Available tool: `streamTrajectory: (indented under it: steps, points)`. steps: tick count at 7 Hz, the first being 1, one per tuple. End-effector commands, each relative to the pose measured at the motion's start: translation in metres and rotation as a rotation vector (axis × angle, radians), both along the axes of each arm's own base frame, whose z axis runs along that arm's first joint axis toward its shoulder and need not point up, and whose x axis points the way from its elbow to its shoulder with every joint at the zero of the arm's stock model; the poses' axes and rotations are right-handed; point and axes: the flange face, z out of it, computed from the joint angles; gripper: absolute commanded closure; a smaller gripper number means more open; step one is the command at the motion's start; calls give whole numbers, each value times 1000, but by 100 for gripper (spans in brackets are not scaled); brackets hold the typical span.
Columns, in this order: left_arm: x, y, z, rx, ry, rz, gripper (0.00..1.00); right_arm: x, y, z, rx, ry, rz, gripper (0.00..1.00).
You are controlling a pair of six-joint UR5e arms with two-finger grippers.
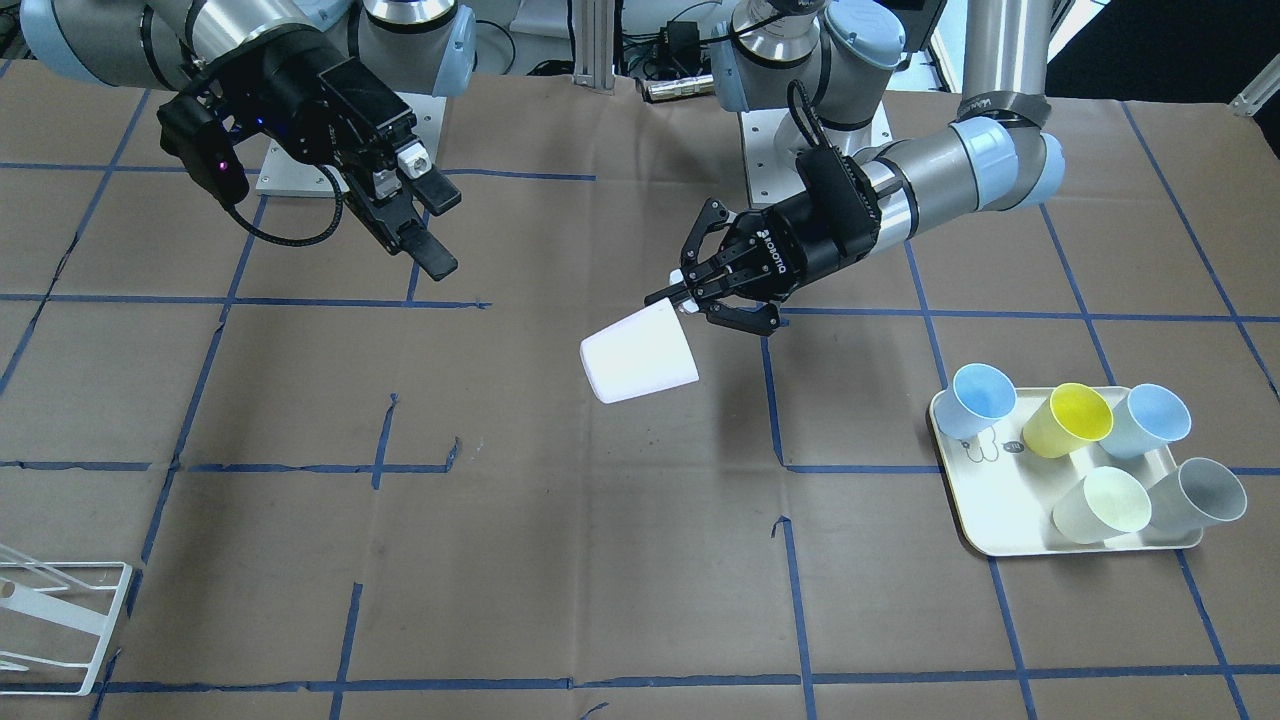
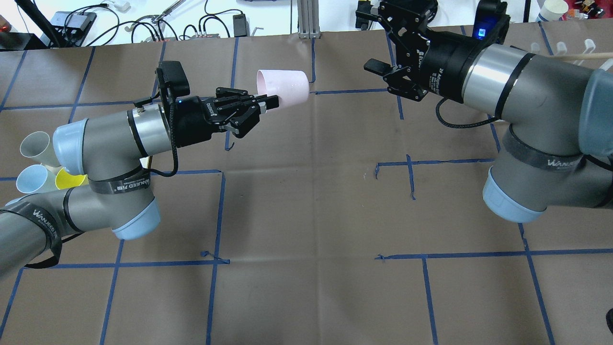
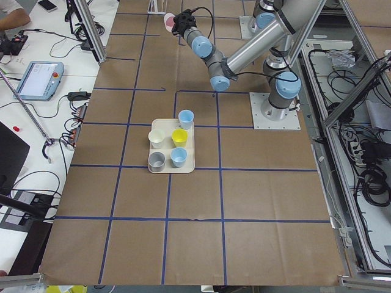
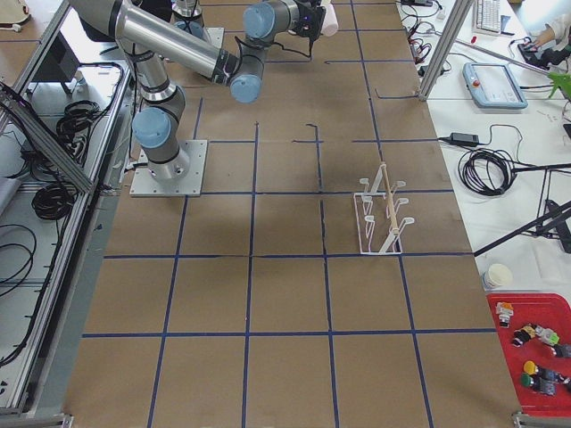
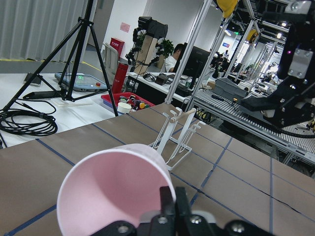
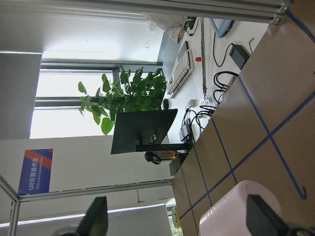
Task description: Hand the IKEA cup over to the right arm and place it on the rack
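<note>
the worktop [image 1: 600,560] is covered in brown paper, marked into large squares by blue tape [image 1: 560,684]. a cream tray [image 1: 975,540] lies flat at the lower right of the front-facing view. a white wire rack [image 1: 110,628] stands in the lower left corner, cut by the frame edge. two pale base plates [image 1: 275,180] sit along the top.
</note>
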Motion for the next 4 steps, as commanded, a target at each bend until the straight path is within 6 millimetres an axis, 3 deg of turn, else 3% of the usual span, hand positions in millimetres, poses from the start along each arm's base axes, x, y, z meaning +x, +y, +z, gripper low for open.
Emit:
streamTrajectory:
  steps: [1,3,4]
  points:
    - [-4,18,-6,12,40,6,100,-8,-1,-37,37,36,-95,1]
    - [-8,19,-6,46,52,5,100,-3,-13,-74,14,40,-88,2]
    - [-14,21,-6,61,54,1,100,12,-14,-89,18,54,-94,3]
